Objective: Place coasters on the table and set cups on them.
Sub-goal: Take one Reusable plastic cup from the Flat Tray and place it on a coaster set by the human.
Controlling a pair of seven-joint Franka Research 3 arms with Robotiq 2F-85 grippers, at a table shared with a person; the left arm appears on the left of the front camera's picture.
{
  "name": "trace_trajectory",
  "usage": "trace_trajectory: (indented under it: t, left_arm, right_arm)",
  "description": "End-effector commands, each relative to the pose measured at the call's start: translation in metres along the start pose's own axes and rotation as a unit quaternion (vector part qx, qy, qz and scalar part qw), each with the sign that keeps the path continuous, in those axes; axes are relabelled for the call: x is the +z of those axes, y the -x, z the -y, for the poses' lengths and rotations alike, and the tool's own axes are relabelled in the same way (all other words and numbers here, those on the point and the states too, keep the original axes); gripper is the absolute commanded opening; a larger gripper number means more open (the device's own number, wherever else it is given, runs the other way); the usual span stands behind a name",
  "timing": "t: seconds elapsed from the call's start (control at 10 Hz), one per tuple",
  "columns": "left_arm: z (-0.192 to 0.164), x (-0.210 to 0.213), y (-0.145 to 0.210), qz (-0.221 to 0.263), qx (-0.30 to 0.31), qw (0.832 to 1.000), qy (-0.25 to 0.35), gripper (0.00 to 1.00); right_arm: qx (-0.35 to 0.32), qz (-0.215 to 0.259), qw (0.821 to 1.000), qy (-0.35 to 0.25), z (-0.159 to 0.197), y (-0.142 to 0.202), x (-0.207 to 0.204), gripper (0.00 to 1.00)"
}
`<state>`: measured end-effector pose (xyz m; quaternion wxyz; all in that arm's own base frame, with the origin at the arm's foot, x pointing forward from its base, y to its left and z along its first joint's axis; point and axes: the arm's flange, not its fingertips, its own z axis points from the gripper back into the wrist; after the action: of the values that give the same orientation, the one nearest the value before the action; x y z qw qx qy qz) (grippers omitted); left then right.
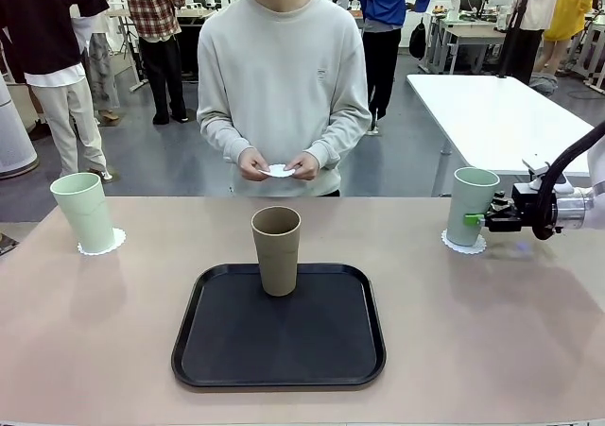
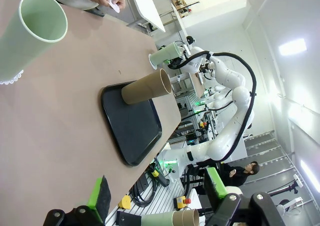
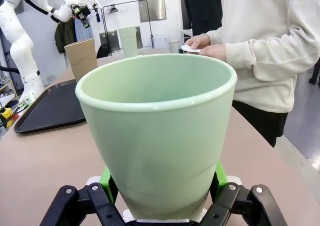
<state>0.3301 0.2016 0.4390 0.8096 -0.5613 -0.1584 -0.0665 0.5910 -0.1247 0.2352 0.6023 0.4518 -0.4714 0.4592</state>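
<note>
Cups: right mint cup (image 1: 472, 199) on its coaster (image 1: 464, 245), right hand (image 1: 475, 219) clamped round it | left mint cup (image 1: 83, 212) on another coaster (image 1: 102, 245) | tan cup (image 1: 276, 249) on black tray (image 1: 227, 350), middle of beige desk (image 1: 492, 332) | left hand (image 2: 156, 190) wide open | busy lab behind

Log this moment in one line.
right claw shut on mint cup on coaster | left claw open | tan cup on tray | hands hold spare coaster
</note>
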Motion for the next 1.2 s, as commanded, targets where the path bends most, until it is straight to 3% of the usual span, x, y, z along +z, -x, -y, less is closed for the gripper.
trace_trajectory:
  t: [0.0,0.2,0.4,1.1]
  left_arm:
    - [0.002,0.001,-0.001,0.005,0.0,1.0,0.003,1.0]
    - [0.002,0.001,-0.001,0.005,0.0,1.0,0.003,1.0]
    - [0.002,0.001,-0.001,0.005,0.0,1.0,0.003,1.0]
    - [0.002,0.001,-0.001,0.005,0.0,1.0,0.003,1.0]
  right_arm:
    - [0.011,-0.007,1.0,0.002,0.002,0.0,0.001,0.85]
    - [0.008,-0.007,1.0,0.0,0.002,0.002,0.003,0.85]
    - [0.0,-0.013,1.0,-0.005,0.001,0.001,0.005,1.0]
    - [-0.011,-0.047,0.999,0.003,-0.006,-0.005,0.029,1.0]
